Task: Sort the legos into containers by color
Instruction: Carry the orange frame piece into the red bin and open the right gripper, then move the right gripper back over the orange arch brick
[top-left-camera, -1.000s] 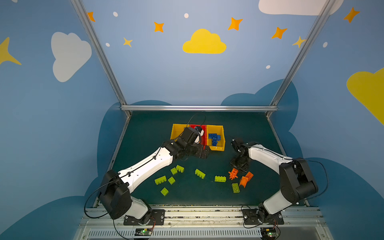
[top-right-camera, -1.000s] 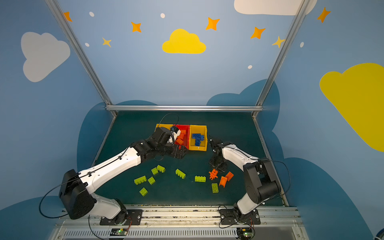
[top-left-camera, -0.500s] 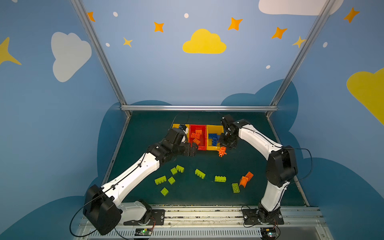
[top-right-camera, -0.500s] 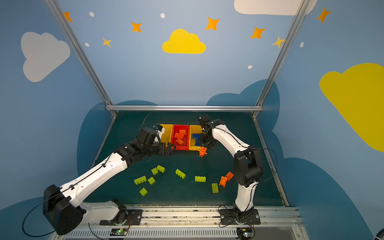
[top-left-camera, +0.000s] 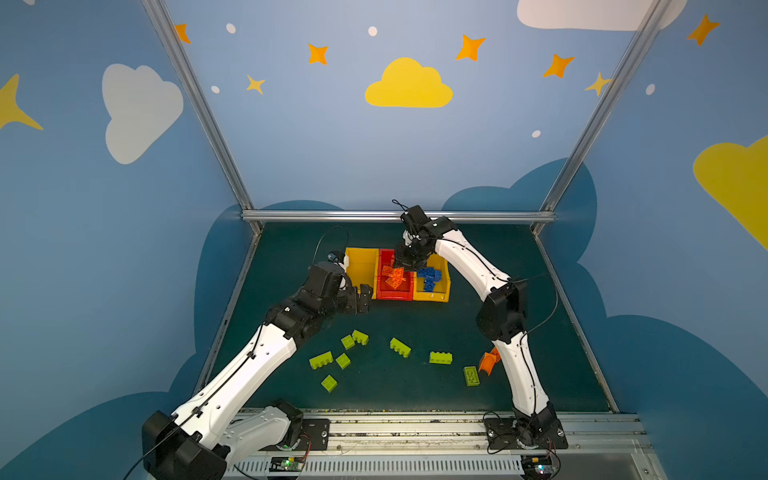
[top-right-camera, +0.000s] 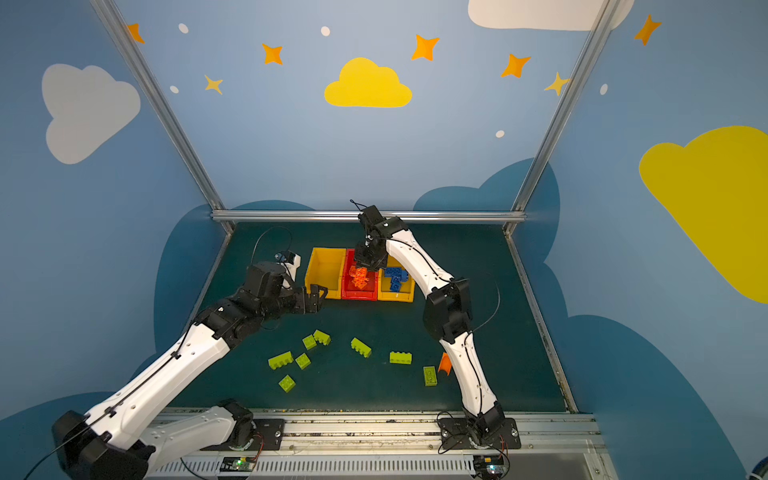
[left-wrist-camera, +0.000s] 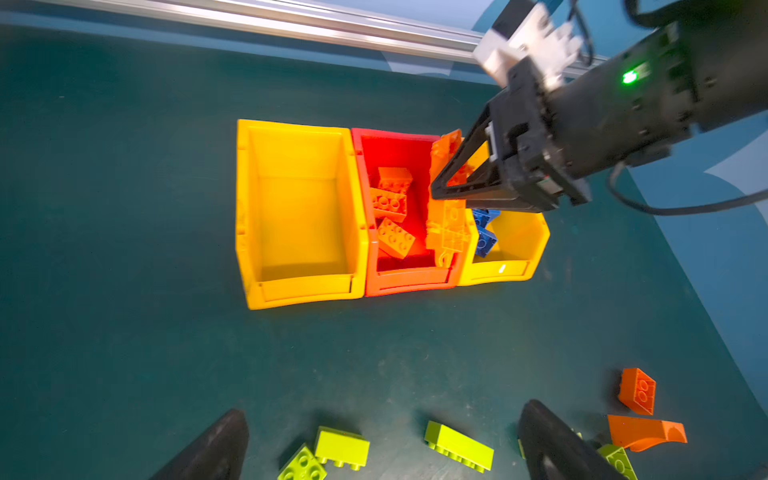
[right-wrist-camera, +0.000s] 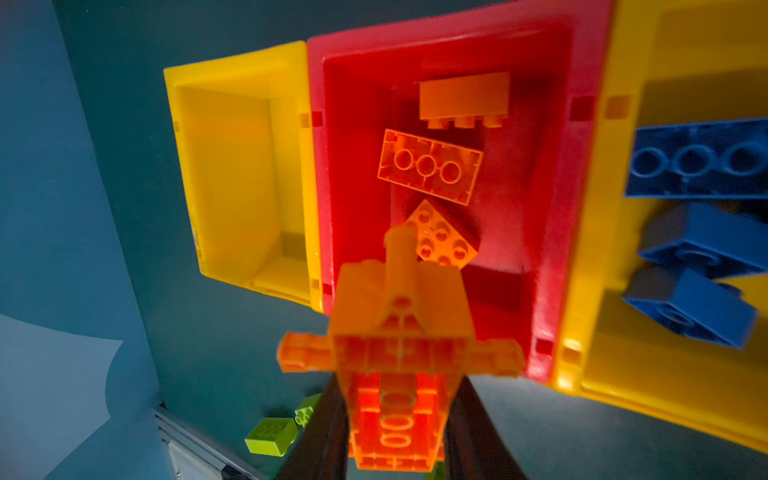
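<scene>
Right claw (top-left-camera: 409, 262): pinching a translucent orange studded plastic piece (right-wrist-camera: 399, 340), brought from lower right to frame centre, over the red plastic bin (top-left-camera: 395, 294); release due
Left claw (top-left-camera: 362, 296): spread, empty, drawn back left of the empty yellow plastic bin (top-left-camera: 360, 266)
Lime green bricks (top-left-camera: 400, 347): loose, lower centre, unsorted

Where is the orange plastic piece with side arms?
In both top views the orange plastic piece hangs in the shut right claw over the red plastic bin, between the empty yellow plastic bin and the other yellow bin holding blue bricks.
</scene>
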